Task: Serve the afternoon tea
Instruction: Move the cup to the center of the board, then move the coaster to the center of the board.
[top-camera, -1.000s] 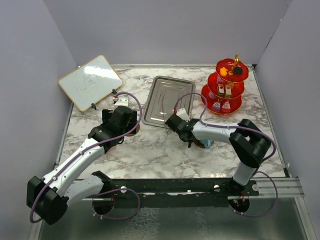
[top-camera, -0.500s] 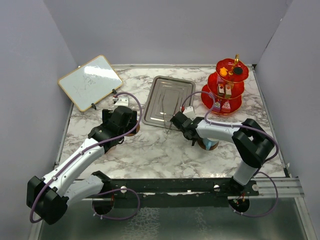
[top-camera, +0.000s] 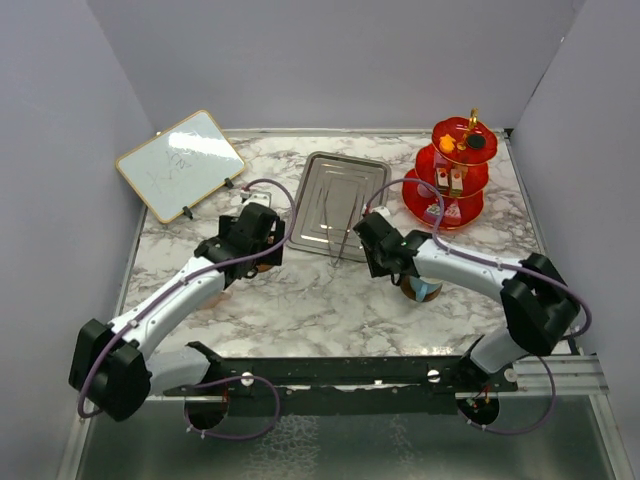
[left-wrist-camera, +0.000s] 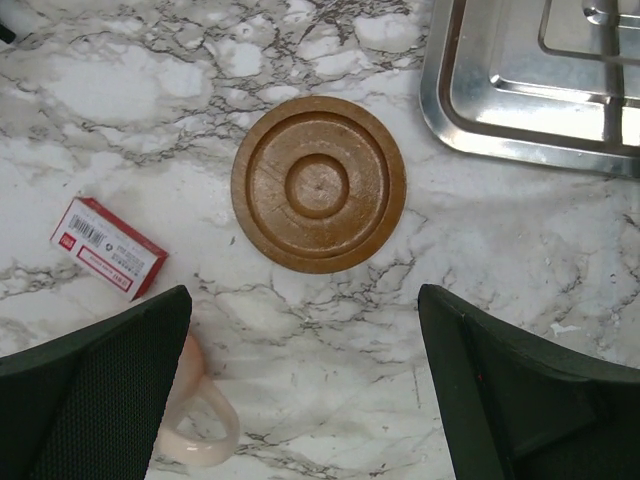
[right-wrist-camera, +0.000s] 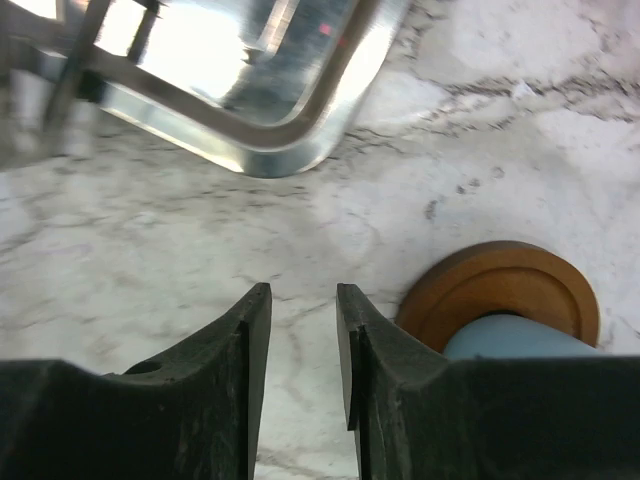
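Both arms have shifted since the earlier top view. The left elbow sits further up the frame. The right arm (top-camera: 470, 265) has swung its elbow toward the right edge and kept its pincer near the steel tray (top-camera: 315, 185).

From above, the left pincer (top-camera: 250, 238) hangs over a brown saucer (top-camera: 268, 263) just left of the tray. The right pincer (top-camera: 378, 247) sits at the tray's lower right corner. A blue cup (top-camera: 428, 291) stands on the second saucer (top-camera: 408, 290) under the right forearm. The red three-tier stand (top-camera: 475, 205) is at the upper right with cake pieces (top-camera: 447, 180) on its tiers. A whiteboard (top-camera: 180, 163) lies at the upper left.

The left wrist view shows that pincer spread wide and empty. The brown saucer lies bare on the marble tabletop (left-wrist-camera: 480, 250), above the gap between the fingers (left-wrist-camera: 90, 385). A pink cup (left-wrist-camera: 195, 425) peeks out at the lower left beside a red-and-white box (left-wrist-camera: 108, 247).

The right wrist view shows that pincer's jaws narrowly parted with nothing between them. The blue cup on its saucer sits at the lower right.
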